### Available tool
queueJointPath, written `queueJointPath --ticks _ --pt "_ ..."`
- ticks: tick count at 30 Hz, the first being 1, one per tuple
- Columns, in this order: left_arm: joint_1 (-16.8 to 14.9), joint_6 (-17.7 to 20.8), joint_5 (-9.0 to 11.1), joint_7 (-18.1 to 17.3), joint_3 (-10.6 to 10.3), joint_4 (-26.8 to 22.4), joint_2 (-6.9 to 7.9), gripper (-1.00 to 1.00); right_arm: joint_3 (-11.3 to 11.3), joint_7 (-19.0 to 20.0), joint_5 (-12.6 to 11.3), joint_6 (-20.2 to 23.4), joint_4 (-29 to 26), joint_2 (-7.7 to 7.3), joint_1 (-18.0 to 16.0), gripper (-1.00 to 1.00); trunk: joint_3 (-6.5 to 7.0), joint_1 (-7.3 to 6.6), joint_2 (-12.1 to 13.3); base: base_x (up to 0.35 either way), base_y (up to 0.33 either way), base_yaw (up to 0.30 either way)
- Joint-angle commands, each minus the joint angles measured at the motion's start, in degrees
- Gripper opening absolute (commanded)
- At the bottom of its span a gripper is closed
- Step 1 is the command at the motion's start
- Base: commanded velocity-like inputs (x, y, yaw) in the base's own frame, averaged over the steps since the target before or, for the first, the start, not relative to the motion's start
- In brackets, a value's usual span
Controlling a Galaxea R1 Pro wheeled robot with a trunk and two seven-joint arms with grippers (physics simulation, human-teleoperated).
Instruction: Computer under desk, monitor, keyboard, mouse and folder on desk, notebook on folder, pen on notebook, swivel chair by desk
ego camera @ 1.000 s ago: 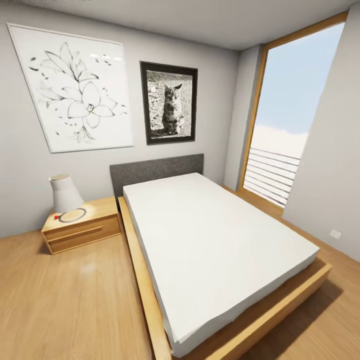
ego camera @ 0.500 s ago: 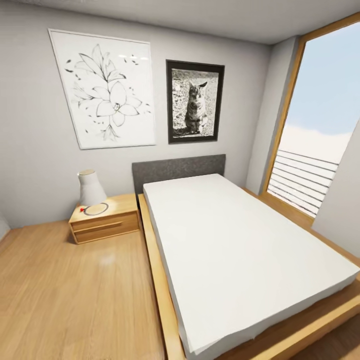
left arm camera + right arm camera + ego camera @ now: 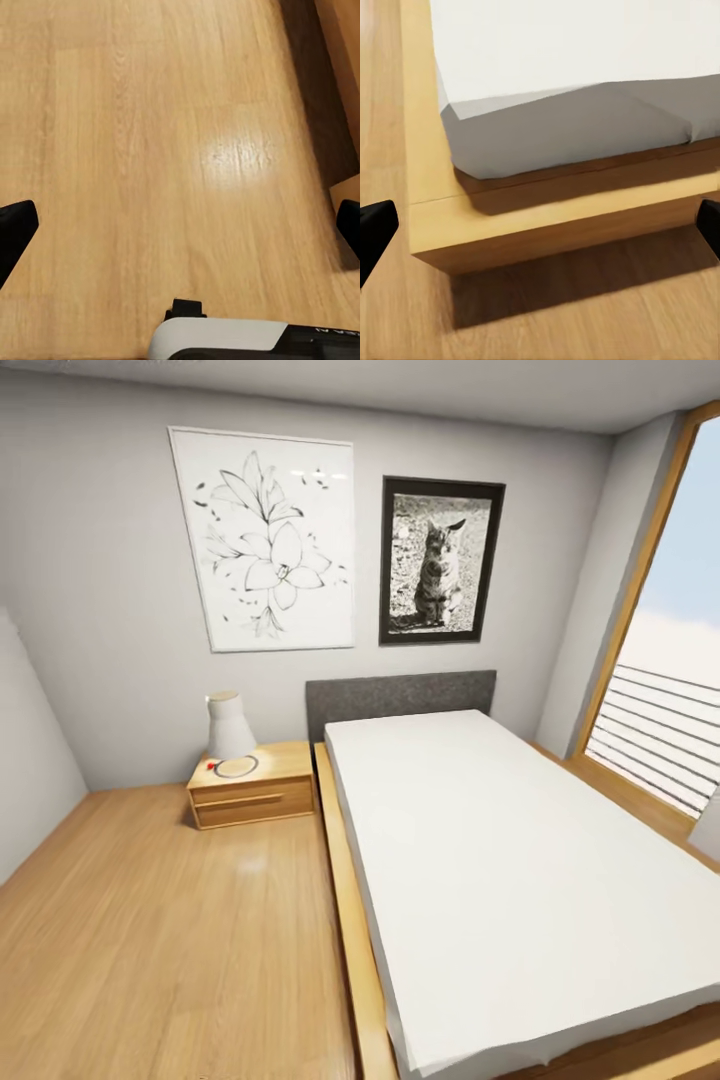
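The desk, monitor, keyboard, mouse, folder, notebook, pen, computer and swivel chair are out of view. In the left wrist view my left gripper [image 3: 180, 232] is open above bare wooden floor [image 3: 150, 150], its black fingertips [image 3: 15, 229] wide apart at the picture's two sides. In the right wrist view my right gripper [image 3: 540, 232] is open too, with nothing between its fingers. It hangs over the corner of the bed's wooden frame [image 3: 547, 217].
A low bed [image 3: 520, 860] with a white mattress and grey headboard takes up the right half of the room. A wooden nightstand [image 3: 250, 790] with a white lamp [image 3: 230, 728] stands left of it. Wooden floor [image 3: 170, 940] stretches left to a wall [image 3: 30, 780]. A tall window [image 3: 670, 690] is at right.
The head camera has turned left, so bed, nightstand and wall pictures sit further right in the picture, and a wall has come in at the left edge. Nothing in the room itself moved.
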Motion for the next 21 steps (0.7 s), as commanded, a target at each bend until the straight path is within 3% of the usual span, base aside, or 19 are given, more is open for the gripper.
queueJointPath --ticks 1,21 --pt "0.0 -0.09 0.43 0.0 -0.1 -0.04 0.01 1.0 0.0 -0.48 0.46 -0.09 0.02 0.02 -0.03 1.0 -0.09 0.01 -0.05 0.0 0.0 0.274" --pt "0.01 -0.17 0.45 0.01 -0.1 -0.04 -0.02 1.0 -0.01 -0.49 0.46 -0.05 0.11 0.02 -0.03 1.0 -0.56 0.01 -0.05 0.0 0.0 0.274"
